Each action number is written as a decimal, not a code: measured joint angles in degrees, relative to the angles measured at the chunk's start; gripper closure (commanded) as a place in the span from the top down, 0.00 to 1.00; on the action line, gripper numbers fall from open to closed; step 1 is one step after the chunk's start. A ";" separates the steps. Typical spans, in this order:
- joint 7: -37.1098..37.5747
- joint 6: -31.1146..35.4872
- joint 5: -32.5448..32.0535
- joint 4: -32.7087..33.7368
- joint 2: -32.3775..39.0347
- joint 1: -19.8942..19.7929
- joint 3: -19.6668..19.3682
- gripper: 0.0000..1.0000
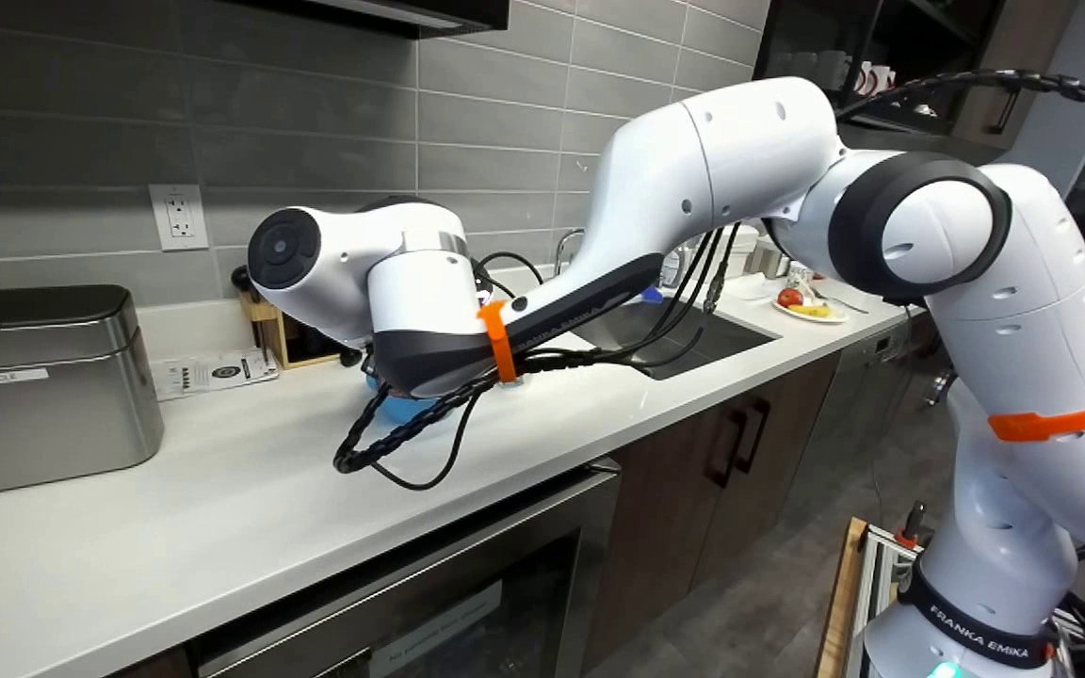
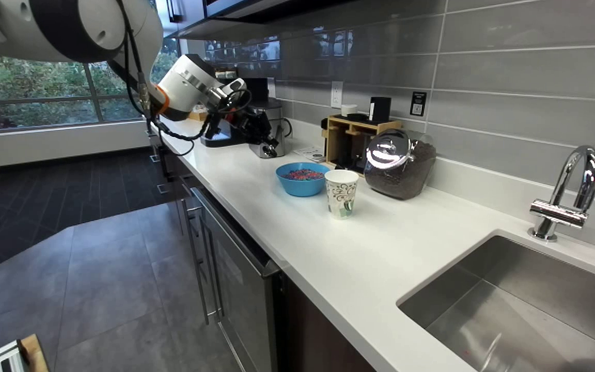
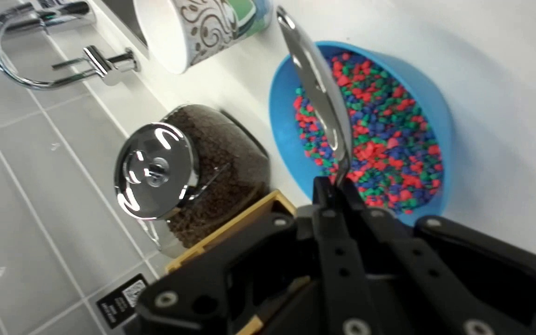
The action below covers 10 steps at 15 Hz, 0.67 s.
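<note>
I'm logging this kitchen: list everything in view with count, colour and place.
Spoon: 1, silver, clamped in the hand
Bowl: 1, blue, on the counter
Bits: many, red, green and blue, in the bowl
Paper cup: 1, patterned white, beside the bowl
Jar: 1, clear with brown contents, near the wall
Organizer: 1, light wood, beside the jar
Bin: 1, steel, on the counter
Sink: 1, steel, in the counter
Faucet: 1, chrome, at the sink
Plate: 1, white, with red and yellow food, past the sink
Appliance: 1, steel, under the counter
Cabinet doors: at least 2, brown, under the counter
Window: 1, clear, beyond the counter
Arm: 1, white, over the counter
Hand: 1, black, on the arm
</note>
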 measured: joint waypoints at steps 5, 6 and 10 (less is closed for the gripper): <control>10.01 -2.02 -3.25 1.67 0.73 1.04 -1.52 0.05; 10.52 -2.02 -3.32 1.74 0.80 1.05 -1.55 0.05; 11.60 -1.50 -3.85 1.77 0.89 1.04 -1.63 0.01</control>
